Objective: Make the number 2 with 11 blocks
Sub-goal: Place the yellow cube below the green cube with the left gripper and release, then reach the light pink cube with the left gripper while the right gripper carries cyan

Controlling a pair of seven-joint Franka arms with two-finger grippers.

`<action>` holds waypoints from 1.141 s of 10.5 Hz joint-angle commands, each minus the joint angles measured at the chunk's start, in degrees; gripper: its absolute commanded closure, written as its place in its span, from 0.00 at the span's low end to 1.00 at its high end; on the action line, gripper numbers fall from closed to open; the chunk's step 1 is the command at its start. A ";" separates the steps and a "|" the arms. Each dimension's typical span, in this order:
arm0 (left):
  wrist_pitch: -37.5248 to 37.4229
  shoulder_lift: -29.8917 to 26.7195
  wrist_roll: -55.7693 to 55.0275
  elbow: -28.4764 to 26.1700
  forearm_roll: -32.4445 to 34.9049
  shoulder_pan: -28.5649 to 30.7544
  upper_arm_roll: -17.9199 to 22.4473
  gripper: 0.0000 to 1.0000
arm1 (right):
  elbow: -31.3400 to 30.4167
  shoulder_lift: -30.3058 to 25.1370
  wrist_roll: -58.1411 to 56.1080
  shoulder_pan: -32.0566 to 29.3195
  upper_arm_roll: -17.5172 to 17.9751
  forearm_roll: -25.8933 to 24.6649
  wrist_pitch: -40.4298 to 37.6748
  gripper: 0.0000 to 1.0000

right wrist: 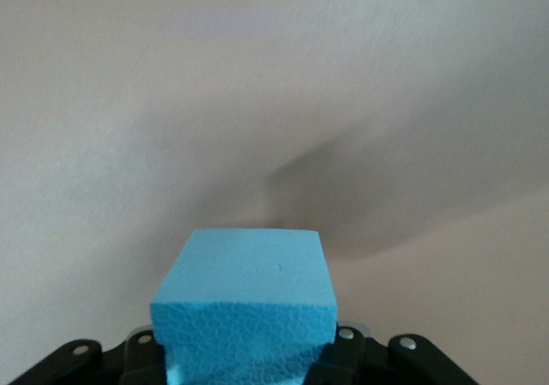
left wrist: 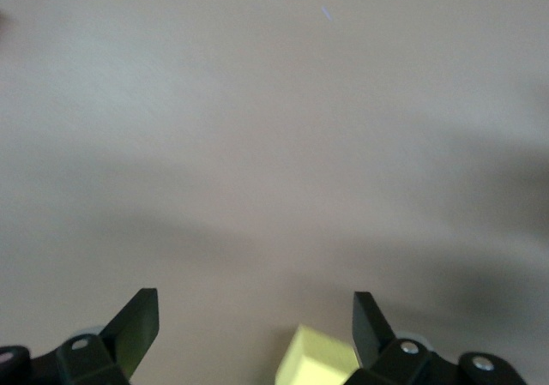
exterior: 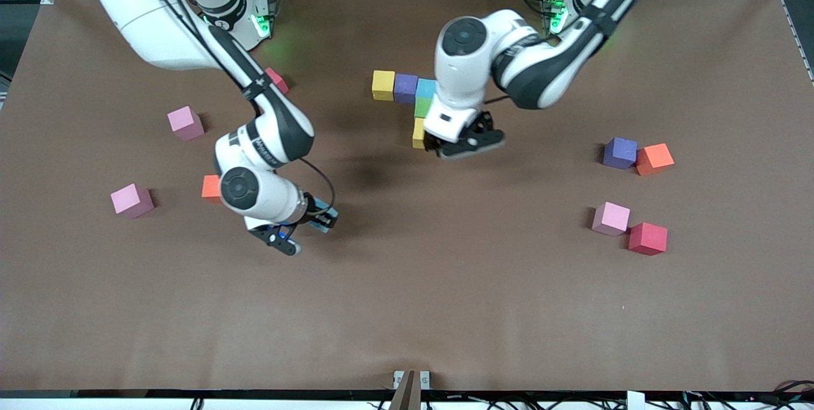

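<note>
1. Holding a light blue block (right wrist: 244, 295), the right gripper (exterior: 304, 227) is clamped on it above bare worktop (exterior: 445, 308).
2. Left gripper (exterior: 472, 143): jaws apart, empty, just beside the yellow block (exterior: 418, 133) it hovers by.
3. Number 2 (exterior: 407, 100): five cubes visible; roughly six outstanding.
4. Loose blocks (exterior: 626, 191) lie well apart from both grippers.

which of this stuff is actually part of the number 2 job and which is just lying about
In the job:
- placed foam cubes: yellow cube, purple cube, light blue cube, green cube, second yellow cube
- blue cube shut in right gripper
- open left gripper over the second yellow cube
- loose spare cubes, e.g. pink cube, red cube

Lying about:
- brown table only
</note>
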 commanded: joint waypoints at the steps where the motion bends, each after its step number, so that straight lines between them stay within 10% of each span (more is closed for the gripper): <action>1: -0.44 -1.04 2.16 -0.76 -1.42 6.35 -0.49 0.00 | -2.45 -3.36 4.23 0.65 -0.10 -0.37 -3.61 1.00; 8: -0.44 3.08 20.88 1.61 -0.55 24.72 -0.14 0.00 | -18.69 -16.71 23.54 11.90 -3.18 1.21 -3.37 1.00; 12: -0.35 7.12 32.12 4.15 2.68 25.36 3.37 0.00 | -24.17 -20.78 33.29 14.45 -3.35 3.58 -1.88 1.00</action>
